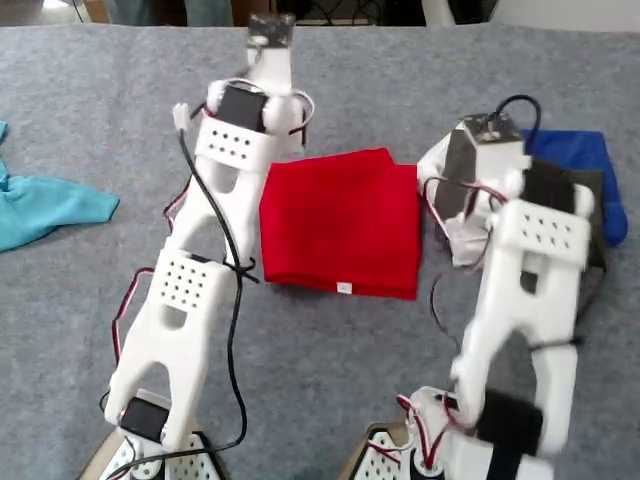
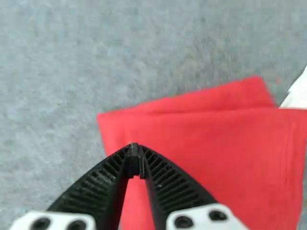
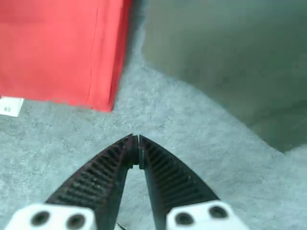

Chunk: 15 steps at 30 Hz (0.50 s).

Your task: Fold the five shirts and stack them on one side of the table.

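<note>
Left gripper (image 2: pixel 134 160), fingers clenched on nothing visible, hangs over the left edge of the folded red shirt (image 2: pixel 216 153) at mid-table. Right gripper (image 3: pixel 135 146), likewise clamped empty, hangs above the grey table (image 3: pixel 201 143) between the red shirt's right edge and what may be an olive shirt (image 3: pixel 225 57). A teal shirt (image 1: pixel 45 205) lies far left.

matt red cloth shirt (image 1: pixel 342 222); fuzzy grey felt table (image 1: pixel 90 110).
</note>
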Motion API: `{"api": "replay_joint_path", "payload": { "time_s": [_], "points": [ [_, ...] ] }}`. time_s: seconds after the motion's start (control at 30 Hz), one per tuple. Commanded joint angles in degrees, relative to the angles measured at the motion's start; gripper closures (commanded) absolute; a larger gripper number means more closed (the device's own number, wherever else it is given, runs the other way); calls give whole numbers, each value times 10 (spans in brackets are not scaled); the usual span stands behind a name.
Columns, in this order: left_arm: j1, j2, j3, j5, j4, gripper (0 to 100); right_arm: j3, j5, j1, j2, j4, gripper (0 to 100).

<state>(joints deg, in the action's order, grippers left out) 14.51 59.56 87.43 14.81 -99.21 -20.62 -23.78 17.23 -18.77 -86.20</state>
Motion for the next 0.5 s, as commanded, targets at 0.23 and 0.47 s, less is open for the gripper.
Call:
{"api": "replay_joint_path", "payload": {
  "time_s": [0.23,0.47],
  "points": [
    [-65,91,-61,-7,61,970,-124,-4,11,-57,87,983],
    [-127,128,-61,-6,111,970,-124,-7,11,-57,98,983]
  ]
}}
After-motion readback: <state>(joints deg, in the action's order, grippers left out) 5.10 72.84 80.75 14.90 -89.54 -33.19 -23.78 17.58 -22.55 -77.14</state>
